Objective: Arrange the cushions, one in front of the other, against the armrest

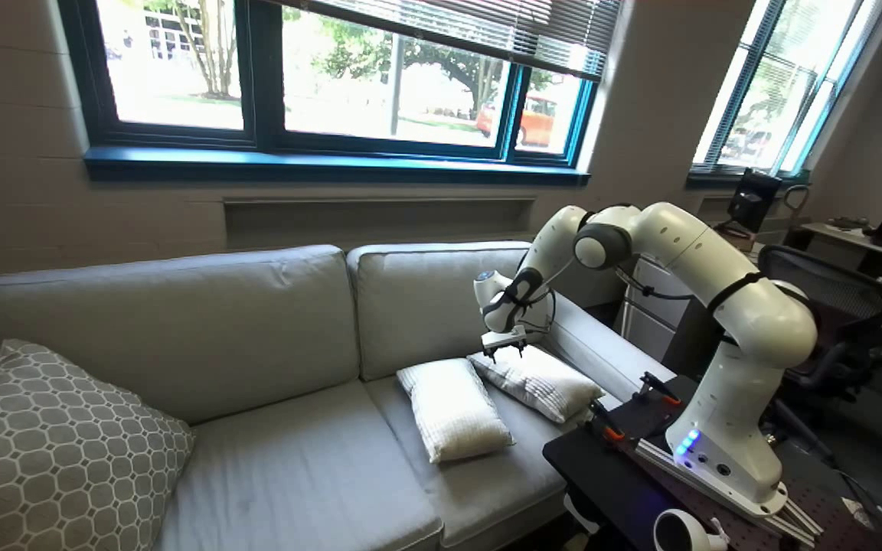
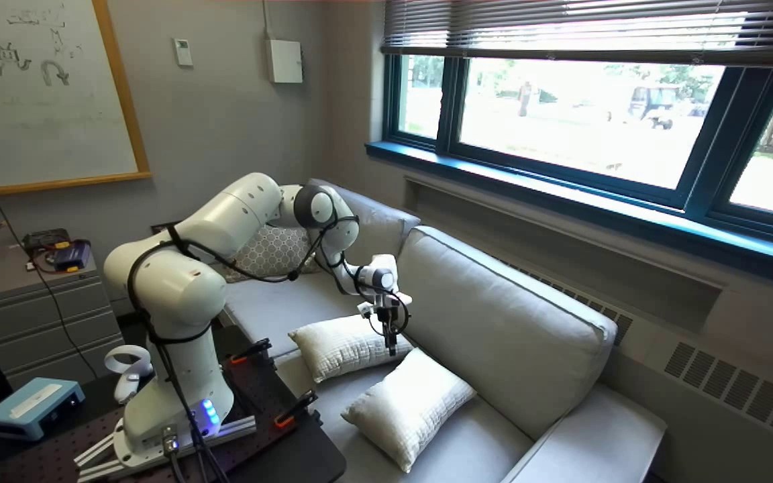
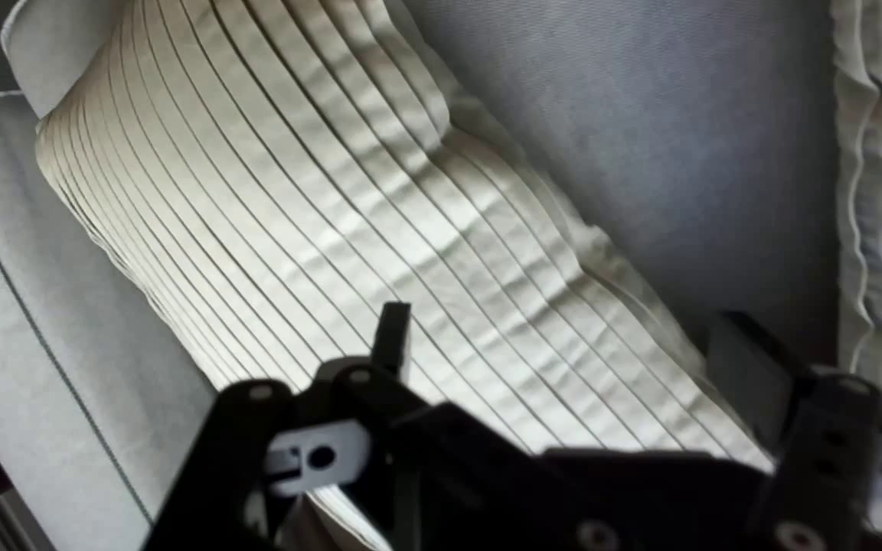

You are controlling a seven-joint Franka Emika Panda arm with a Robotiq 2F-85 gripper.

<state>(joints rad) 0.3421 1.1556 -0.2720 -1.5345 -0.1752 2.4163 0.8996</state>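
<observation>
Two cream-white cushions lie on the sofa seat. The cushion nearer the armrest [image 1: 540, 379] lies beside the armrest [image 1: 602, 348]; this cushion shows in an exterior view [image 2: 413, 406] and fills the middle of the wrist view [image 3: 318, 222]. The second cushion [image 1: 455, 409] lies further along the seat, also seen in an exterior view [image 2: 339, 345], with only its edge at the right of the wrist view [image 3: 881, 191]. My gripper [image 3: 563, 314] is open and empty above the cushion nearer the armrest. One finger is over its ribbed top, the other past its edge.
The sofa backrest [image 1: 441, 306] rises behind the cushions. A larger grey lattice pillow [image 1: 66, 444] sits at the sofa's far end. The black robot table [image 2: 306, 456], with orange-tipped clamps [image 2: 296, 410], stands against the seat's front.
</observation>
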